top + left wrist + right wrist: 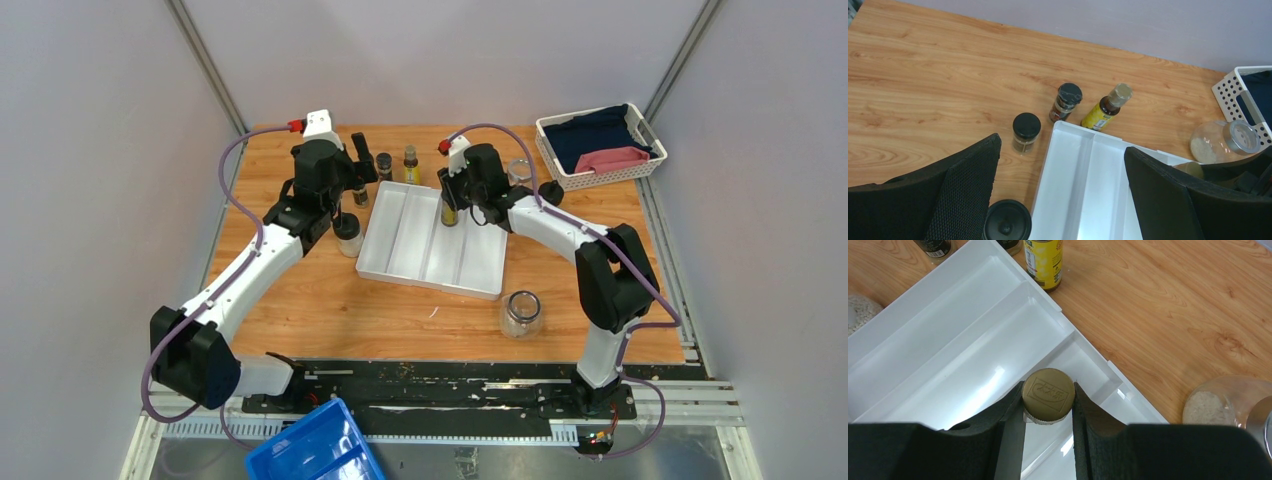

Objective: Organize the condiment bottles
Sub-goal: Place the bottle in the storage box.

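My right gripper (455, 200) (1048, 401) is shut on the gold cap of a slim yellow-labelled bottle (1048, 394) (449, 213). It holds the bottle upright over the middle of the far side of the white divided tray (400, 250). My left gripper (345, 195) (1062, 147) is open and empty above the tray's far left edge (1068, 150). Under it stand two black-lidded jars (1026, 132) (1007, 225). A dark shaker (1065, 101) and a second yellow bottle (1107, 107) (1044, 262) stand behind the tray.
A squat glass jar (519, 172) (1223, 142) stands right of the tray's far end, another (522, 313) in front of the tray. A white basket (560, 175) with cloths is at the back right. A blue bin (315, 450) sits below the table edge.
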Action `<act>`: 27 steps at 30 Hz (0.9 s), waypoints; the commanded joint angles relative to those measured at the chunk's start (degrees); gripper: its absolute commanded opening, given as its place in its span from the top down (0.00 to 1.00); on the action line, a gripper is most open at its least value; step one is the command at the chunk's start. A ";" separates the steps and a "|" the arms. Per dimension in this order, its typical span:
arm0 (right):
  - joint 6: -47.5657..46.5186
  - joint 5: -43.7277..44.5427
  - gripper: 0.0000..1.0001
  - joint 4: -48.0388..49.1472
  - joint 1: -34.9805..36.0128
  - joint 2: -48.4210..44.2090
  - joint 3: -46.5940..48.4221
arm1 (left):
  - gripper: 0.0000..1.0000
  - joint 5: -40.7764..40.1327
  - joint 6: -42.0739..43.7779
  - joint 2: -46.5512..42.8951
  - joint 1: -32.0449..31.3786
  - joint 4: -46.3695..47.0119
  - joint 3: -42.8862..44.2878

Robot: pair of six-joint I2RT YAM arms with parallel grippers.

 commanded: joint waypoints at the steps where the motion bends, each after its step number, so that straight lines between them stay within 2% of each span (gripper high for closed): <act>1: -1.24 0.00 0.93 2.86 0.88 0.76 2.52 | 0.02 -0.38 -0.36 0.52 -0.54 1.09 -0.18; 6: -1.24 0.22 0.89 2.84 0.88 0.80 2.30 | 0.02 -0.25 -0.46 0.49 -0.55 1.13 -0.16; 9: -1.17 0.47 0.78 2.84 0.88 0.62 2.10 | 0.02 -0.25 -0.47 0.60 -0.55 1.09 -0.20; 13: -1.33 0.91 0.68 3.00 0.88 0.30 1.67 | 0.02 -0.16 -0.47 0.70 -0.55 1.09 -0.30; 17: -1.41 1.10 0.40 2.98 0.83 0.07 1.50 | 0.02 -0.11 -0.56 0.73 -0.63 0.98 -0.33; 20: -1.42 1.33 0.26 3.00 0.88 -0.20 1.40 | 0.02 -0.08 -0.65 0.67 -0.64 0.99 -0.40; 27: -1.57 1.70 0.22 3.00 0.85 -0.93 1.12 | 0.02 -0.16 -0.62 0.63 -0.72 0.66 -0.12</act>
